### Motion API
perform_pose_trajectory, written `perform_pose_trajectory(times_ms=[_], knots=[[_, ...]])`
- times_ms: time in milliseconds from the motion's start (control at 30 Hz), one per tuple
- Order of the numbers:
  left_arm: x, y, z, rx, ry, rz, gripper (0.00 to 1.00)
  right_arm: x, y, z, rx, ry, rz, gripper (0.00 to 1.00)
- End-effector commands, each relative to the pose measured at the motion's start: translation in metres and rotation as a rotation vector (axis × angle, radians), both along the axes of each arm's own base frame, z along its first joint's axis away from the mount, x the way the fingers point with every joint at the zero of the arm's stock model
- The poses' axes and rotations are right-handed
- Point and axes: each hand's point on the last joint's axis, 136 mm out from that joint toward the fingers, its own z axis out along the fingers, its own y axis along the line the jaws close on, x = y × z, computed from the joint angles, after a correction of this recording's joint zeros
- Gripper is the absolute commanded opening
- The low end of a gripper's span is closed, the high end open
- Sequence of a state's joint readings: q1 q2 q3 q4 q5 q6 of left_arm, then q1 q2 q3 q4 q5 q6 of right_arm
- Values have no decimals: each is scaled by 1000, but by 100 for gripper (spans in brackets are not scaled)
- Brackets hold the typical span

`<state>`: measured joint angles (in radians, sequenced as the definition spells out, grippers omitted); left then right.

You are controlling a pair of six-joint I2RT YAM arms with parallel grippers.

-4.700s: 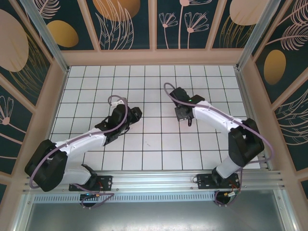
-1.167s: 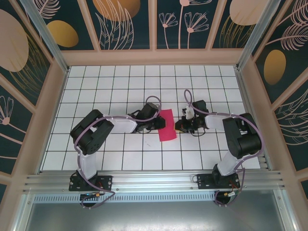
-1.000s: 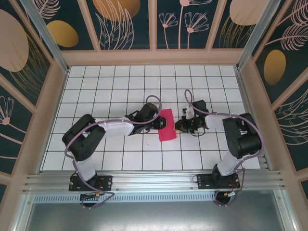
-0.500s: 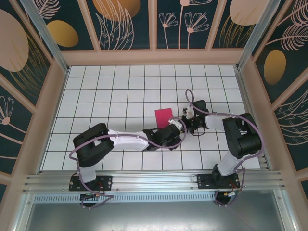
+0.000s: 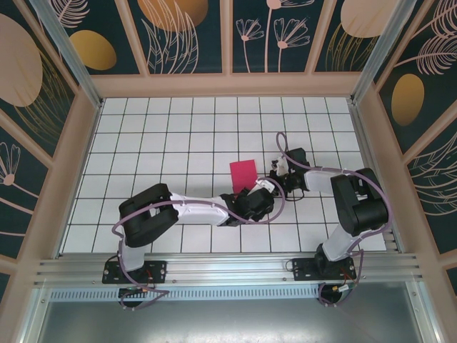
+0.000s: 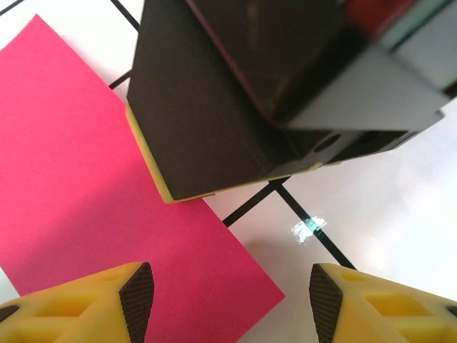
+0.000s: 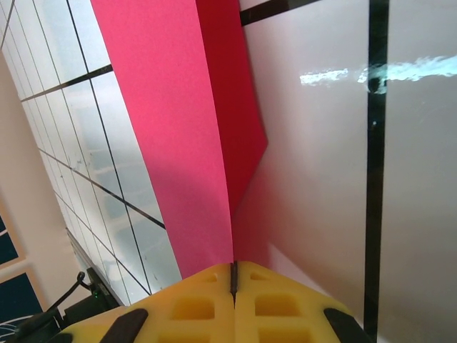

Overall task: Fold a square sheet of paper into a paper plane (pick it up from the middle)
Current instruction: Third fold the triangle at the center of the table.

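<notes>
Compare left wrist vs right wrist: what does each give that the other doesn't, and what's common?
Left wrist: the left pincer, open, straddling a corner of the red paper, with the right pincer and its dark body planted on the sheet's edge. Right wrist: the right pincer's yellow fingers shut at the paper's edge, and a crease splitting the sheet into lighter and darker bands. Both: the red paper on the white gridded table.

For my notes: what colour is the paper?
The paper is plain magenta-red, clearest in the left wrist view.
</notes>
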<state>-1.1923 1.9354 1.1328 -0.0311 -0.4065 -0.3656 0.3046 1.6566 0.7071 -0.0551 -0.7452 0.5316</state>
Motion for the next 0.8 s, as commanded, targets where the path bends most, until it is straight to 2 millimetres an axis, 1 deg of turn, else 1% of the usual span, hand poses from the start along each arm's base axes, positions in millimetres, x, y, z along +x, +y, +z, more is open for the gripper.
perform_pose_trajectory(times_ms=[0,100,167,300,500,533,667,767], knots=[[2,-2,-2,40,-21,-11,62,9,6,17,39,-37,5,1],[4,0,-2,43,-32,5,56,9,6,18,39,-39,7,1],[6,3,0,42,-45,22,47,9,6,19,36,-41,7,1],[9,5,7,26,-65,46,25,9,5,18,31,-44,9,2],[12,6,13,7,-83,59,2,9,2,19,24,-51,8,6],[11,6,14,-1,-84,60,0,9,2,19,23,-52,8,6],[9,9,18,-45,-75,67,0,13,-1,21,9,-66,4,8],[6,11,18,-83,-49,57,0,15,-6,26,-9,-85,8,20]])
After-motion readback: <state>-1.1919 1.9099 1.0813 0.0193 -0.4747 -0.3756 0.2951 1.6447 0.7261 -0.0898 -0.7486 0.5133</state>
